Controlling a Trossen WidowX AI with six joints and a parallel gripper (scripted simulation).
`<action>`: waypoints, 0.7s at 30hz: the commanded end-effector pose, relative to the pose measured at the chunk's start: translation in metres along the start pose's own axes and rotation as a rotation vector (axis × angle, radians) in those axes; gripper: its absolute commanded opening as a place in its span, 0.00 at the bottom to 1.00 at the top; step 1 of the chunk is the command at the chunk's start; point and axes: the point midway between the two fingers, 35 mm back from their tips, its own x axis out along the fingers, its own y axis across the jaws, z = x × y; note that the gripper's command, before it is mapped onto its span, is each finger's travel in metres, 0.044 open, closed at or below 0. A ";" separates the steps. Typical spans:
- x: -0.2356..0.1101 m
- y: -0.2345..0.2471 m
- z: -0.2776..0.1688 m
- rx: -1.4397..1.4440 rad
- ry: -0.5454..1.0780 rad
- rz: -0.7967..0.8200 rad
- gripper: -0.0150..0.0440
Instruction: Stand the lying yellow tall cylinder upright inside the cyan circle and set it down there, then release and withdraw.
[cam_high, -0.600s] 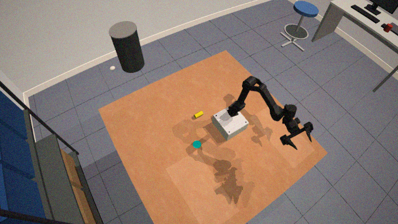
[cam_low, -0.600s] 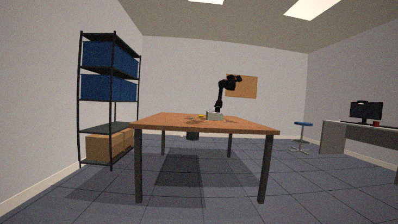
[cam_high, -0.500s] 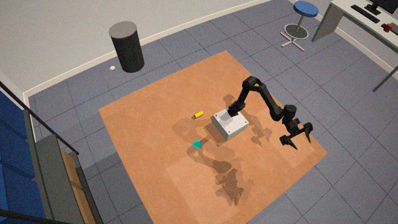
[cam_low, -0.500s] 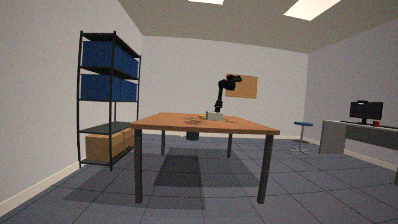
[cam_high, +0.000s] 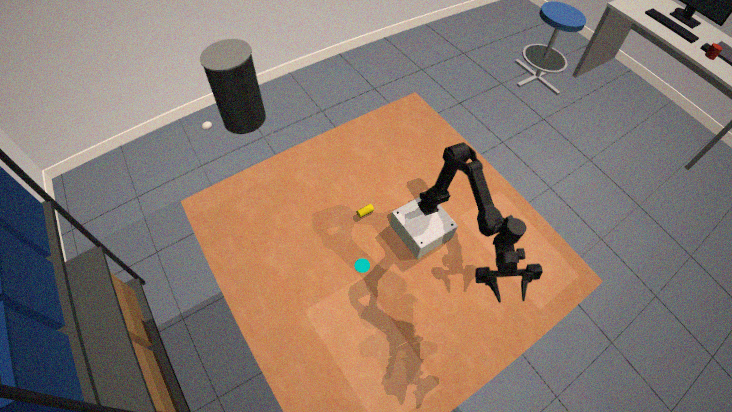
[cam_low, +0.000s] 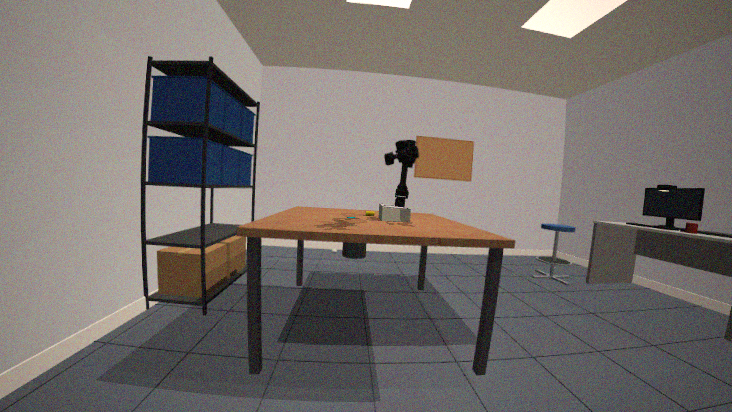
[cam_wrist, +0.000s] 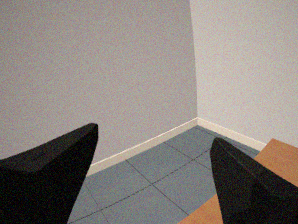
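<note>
The yellow tall cylinder (cam_high: 365, 210) (cam_low: 368, 212) lies on its side on the wooden table (cam_high: 256, 255) (cam_low: 317, 230), left of the arm's grey base block (cam_high: 423, 228) (cam_low: 394, 212). The cyan circle (cam_high: 362, 265) (cam_low: 351, 217) is marked on the table in front of the cylinder and is empty. My gripper (cam_high: 510, 297) (cam_wrist: 156, 139) is open and empty. It hangs high in the air to the right of the base block, far from the cylinder and the circle. The wrist view shows only the two dark fingers, the floor, the walls and a corner of the table.
A dark bin (cam_high: 233, 87) stands on the floor behind the table. A shelf rack (cam_low: 199, 179) with blue boxes stands at the left. A blue stool (cam_high: 555, 30) (cam_low: 555, 245) and a desk (cam_low: 660, 245) stand at the right.
</note>
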 end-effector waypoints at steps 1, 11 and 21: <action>0.011 -0.035 -0.004 -0.066 0.038 -0.069 0.78; 0.025 -0.147 -0.013 -0.222 0.179 -0.281 0.78; 0.008 -0.258 -0.021 -0.321 0.355 -0.480 0.78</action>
